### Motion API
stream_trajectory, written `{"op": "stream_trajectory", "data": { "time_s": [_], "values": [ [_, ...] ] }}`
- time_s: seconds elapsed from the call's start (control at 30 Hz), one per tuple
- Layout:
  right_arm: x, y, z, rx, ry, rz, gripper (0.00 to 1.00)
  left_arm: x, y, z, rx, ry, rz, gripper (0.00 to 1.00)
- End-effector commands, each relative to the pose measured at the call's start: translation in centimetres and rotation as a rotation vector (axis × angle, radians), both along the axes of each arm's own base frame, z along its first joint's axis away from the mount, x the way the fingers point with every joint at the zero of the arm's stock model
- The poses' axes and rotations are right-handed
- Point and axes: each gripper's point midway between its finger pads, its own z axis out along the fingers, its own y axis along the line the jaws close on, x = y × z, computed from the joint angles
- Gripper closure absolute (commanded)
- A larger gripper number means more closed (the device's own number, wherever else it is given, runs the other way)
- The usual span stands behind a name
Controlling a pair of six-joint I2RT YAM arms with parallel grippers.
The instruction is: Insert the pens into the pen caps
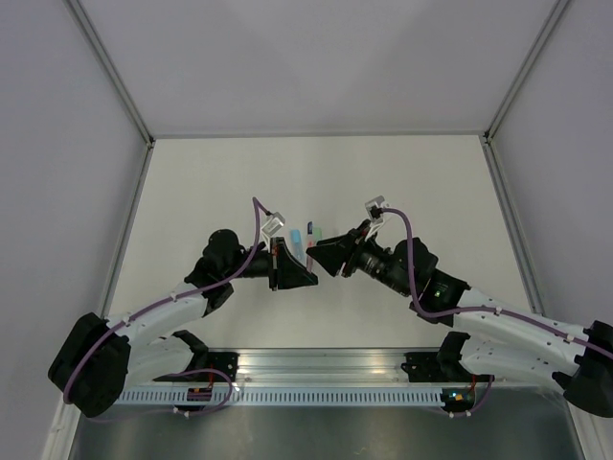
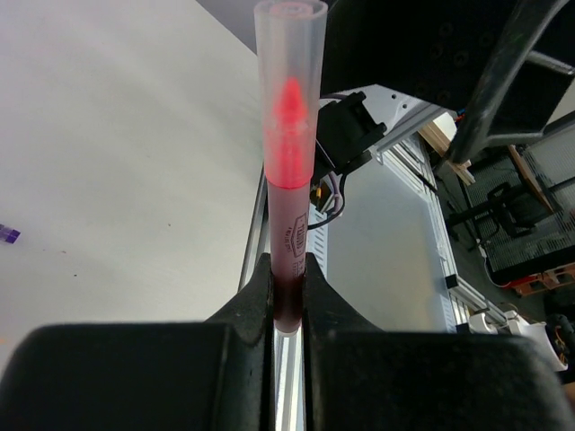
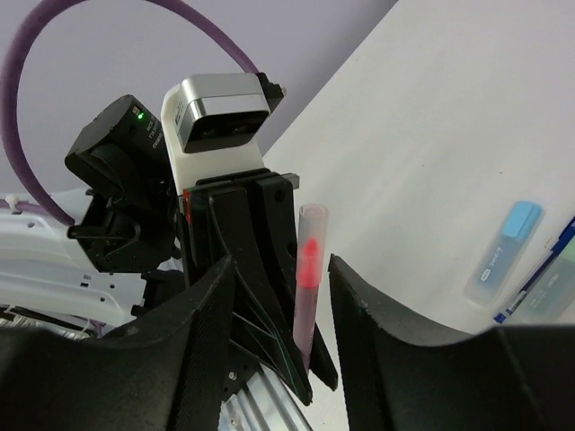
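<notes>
My left gripper (image 2: 289, 274) is shut on the lower barrel of the red-pink pen (image 2: 289, 215), which stands straight out from the jaws. A translucent pinkish cap (image 2: 289, 54) sits over the pen's red tip. My right gripper (image 3: 280, 269) is open, with a finger on each side of the capped pen (image 3: 310, 269), not gripping it. The two grippers (image 1: 297, 266) (image 1: 324, 257) meet at the table's middle. A light blue cap (image 3: 503, 250) and a blue pen (image 3: 542, 274) lie on the table just beyond them. The end of the dark purple-black pen is in view.
A pale mint cap (image 3: 550, 298) lies beside the blue pen, partly cut off. The purple end of a pen lies on the white table (image 1: 192, 192). The aluminium rail (image 1: 316, 369) runs along the near edge. Grey walls enclose the table.
</notes>
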Motion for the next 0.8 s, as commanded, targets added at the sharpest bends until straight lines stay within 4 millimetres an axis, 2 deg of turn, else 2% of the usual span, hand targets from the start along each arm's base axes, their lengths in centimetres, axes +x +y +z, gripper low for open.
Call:
{"op": "stream_trajectory", "data": {
  "time_s": [0.0, 0.3, 0.6, 0.77],
  "values": [
    [0.7, -0.5, 2.8, 0.001, -0.047, -0.044, 0.48, 0.2, -0.1, 2.5, -0.066, -0.125, -0.011, 0.98],
    [2.1, 0.0, 5.0, -0.021, -0.078, -0.091, 0.47, -0.5, 0.0, 3.2, -0.097, -0.144, -0.042, 0.98],
    [3.3, 1.7, 5.1, -0.051, -0.079, -0.090, 0.50, -0.6, 0.0, 3.2, -0.100, -0.143, -0.048, 0.98],
    [3.5, 2.3, 4.5, -0.050, -0.071, -0.081, 0.54, -0.6, -0.1, 3.1, -0.098, -0.139, -0.048, 0.98]
  ]
}}
